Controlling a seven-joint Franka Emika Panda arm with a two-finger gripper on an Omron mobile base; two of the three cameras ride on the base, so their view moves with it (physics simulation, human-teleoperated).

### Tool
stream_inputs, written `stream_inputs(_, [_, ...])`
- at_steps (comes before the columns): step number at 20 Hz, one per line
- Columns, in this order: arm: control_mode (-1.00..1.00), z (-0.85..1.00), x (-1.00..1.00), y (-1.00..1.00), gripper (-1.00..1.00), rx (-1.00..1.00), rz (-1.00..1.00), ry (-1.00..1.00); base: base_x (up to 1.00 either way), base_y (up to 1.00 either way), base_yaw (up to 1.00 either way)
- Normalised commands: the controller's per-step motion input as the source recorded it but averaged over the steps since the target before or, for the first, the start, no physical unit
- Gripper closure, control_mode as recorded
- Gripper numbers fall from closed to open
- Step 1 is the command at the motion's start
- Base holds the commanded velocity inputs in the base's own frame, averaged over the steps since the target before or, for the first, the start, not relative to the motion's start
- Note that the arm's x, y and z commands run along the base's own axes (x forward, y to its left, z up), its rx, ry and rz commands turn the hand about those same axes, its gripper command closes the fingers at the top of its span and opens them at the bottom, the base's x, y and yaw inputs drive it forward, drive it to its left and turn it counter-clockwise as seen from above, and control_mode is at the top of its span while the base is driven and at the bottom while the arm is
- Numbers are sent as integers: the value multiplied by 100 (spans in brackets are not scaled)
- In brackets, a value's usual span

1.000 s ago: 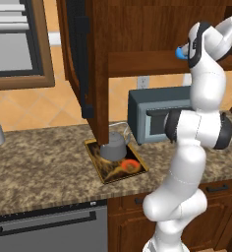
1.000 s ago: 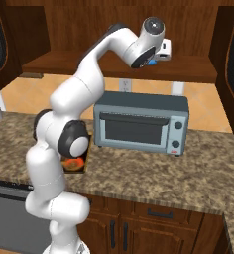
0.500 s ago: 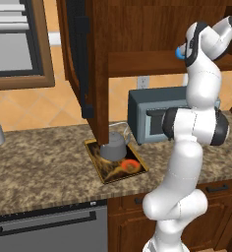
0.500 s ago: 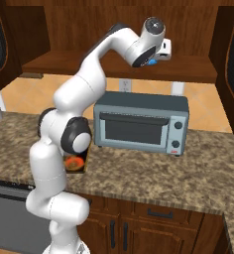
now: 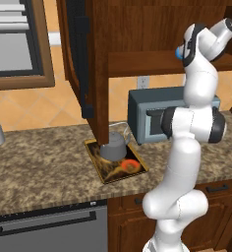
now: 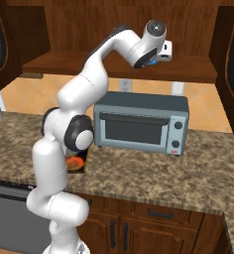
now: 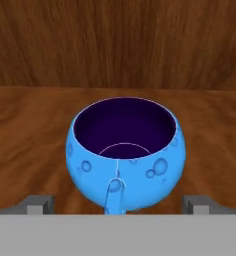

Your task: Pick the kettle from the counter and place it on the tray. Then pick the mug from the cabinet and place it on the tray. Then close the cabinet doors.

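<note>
With the claw [image 7: 115, 205] spread wide and empty around the mug [image 7: 125, 152] on the cabinet shelf [image 7: 30, 130], its handle facing the claw could twist the grip.

A simulated home kitchen. A speckled brown granite counter [image 5: 44, 167] runs along the wall over reddish wooden lower cabinets [image 6: 153, 223] with small dark handles. A grey toaster oven [image 6: 141, 123] stands at the counter's back edge under a dark wooden wall cabinet [image 5: 137, 34] with an open door [image 5: 81, 59]. A wall socket [image 6: 125, 85] sits on the orange tiled backsplash. Below the counter's front edge is what looks like a dishwasher front [image 5: 49, 229]. A kettle [image 5: 113, 145] rests on a patterned tray [image 5: 116, 162].
</note>
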Motion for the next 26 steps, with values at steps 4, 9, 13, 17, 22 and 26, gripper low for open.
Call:
stream_inputs(4, [-100,0,16,-3,-100,0,0,0,0,0,0])
stream_inputs(9, [-100,0,2,-2,-100,0,0,0,0,0,0])
stream_inputs(13, [-100,0,0,0,-100,0,0,0,0,0,0])
stream_inputs(17, [-100,0,4,0,100,0,0,0,0,0,0])
stream_inputs(22, [-100,-3,0,0,100,0,0,0,0,0,0])
stream_inputs(26, [-100,-8,0,-5,100,0,0,0,0,0,0])
